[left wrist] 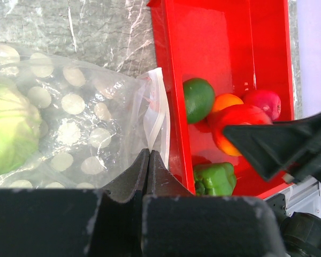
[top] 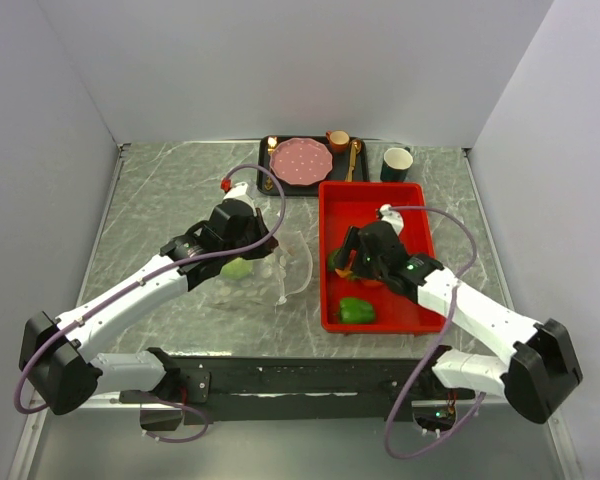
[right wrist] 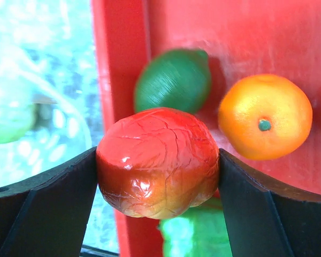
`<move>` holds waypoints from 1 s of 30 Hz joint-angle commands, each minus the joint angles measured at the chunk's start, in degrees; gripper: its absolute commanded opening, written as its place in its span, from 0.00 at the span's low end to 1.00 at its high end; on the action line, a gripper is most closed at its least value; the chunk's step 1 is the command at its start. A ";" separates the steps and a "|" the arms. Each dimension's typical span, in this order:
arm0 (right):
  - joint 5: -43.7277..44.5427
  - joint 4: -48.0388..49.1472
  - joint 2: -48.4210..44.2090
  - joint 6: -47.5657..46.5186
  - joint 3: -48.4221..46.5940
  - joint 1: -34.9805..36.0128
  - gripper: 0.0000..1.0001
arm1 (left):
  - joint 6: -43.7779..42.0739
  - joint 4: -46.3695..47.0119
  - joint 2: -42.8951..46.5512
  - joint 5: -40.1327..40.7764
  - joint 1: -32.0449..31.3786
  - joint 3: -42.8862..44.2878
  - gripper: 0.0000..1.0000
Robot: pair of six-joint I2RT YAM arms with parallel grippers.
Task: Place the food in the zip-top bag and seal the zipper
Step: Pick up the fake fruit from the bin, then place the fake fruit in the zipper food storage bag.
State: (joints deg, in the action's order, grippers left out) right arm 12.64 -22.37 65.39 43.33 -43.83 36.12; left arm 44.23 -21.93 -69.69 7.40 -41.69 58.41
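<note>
While the left gripper (left wrist: 148, 153) pinches the zip-top bag (left wrist: 91, 115), the right gripper (right wrist: 158, 174) clamps the red-yellow fruit (right wrist: 155, 152). Fruit over the red tray (right wrist: 115, 80), at its left edge.

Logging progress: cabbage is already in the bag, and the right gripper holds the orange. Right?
No: the right gripper holds the red-yellow fruit; the orange lies loose in the red tray, per the right wrist view. The cabbage is indeed in the bag.
</note>
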 commanded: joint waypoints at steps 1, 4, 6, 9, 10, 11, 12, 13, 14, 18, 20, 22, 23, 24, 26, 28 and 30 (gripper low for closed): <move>-1.21 2.41 -4.82 -0.88 -1.70 0.18 0.69 | -0.02 1.37 1.22 0.42 -0.06 0.65 0.01; -7.70 7.68 -6.15 -0.88 -0.82 0.27 0.69 | -0.11 1.54 1.05 -0.01 -0.06 0.74 0.01; -12.26 11.02 -5.27 -0.36 -1.17 0.27 0.68 | -0.19 1.46 1.05 0.07 -0.06 0.91 0.01; -15.63 13.93 -2.46 -0.62 -2.57 0.88 0.67 | -0.37 1.11 1.14 0.33 -0.06 0.91 0.01; -17.46 14.46 -1.67 -0.88 -3.09 0.97 0.67 | -0.28 1.02 1.31 0.42 -0.06 0.91 0.01; -18.78 15.33 -0.01 -1.32 -3.97 1.23 0.67 | -0.37 0.93 1.40 0.51 -0.06 0.91 0.01; -19.75 15.60 0.96 -1.93 -4.50 1.50 0.67 | -0.28 0.84 1.66 0.60 -0.06 0.83 0.01; -21.85 15.60 1.93 -2.11 -5.11 1.76 0.67 | -0.28 0.75 1.75 0.69 -0.06 0.91 0.01; -22.92 16.30 3.42 -2.46 -6.08 1.94 0.67 | -0.37 0.75 1.84 0.77 -0.06 0.91 0.01; -25.21 16.92 5.98 -3.69 -8.10 3.69 0.67 | -0.11 0.66 2.10 1.04 -0.06 0.48 0.01; -25.21 16.14 7.64 -4.31 -9.51 4.40 0.68 | 0.07 1.01 2.19 0.51 -0.06 0.21 0.01; -25.74 15.87 8.79 -4.75 -10.13 4.57 0.68 | 0.25 1.28 2.45 0.42 -0.06 0.12 0.01; -26.35 16.21 9.84 -4.83 -10.57 4.75 0.68 | 0.07 1.19 2.54 0.51 0.03 0.21 0.01; -27.49 16.57 10.37 -5.18 -10.74 4.75 0.69 | -0.10 1.02 2.80 0.69 -0.06 0.30 0.01; -28.37 17.01 12.12 -5.19 -11.53 5.19 0.68 | -0.11 0.49 3.07 1.56 -0.06 0.65 0.01; -28.99 16.22 13.80 -5.01 -12.76 5.37 0.70 | -0.19 0.23 3.60 2.00 -0.06 0.91 0.01; -29.34 15.43 15.82 -5.62 -14.34 5.80 0.72 | -0.28 -0.13 4.12 2.27 -0.06 1.26 0.01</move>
State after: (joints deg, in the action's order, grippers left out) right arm -14.50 -7.57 78.48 39.27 -53.80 41.04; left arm 44.25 -22.09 -68.18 8.05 -41.69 58.39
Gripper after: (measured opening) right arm 0.878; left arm 0.012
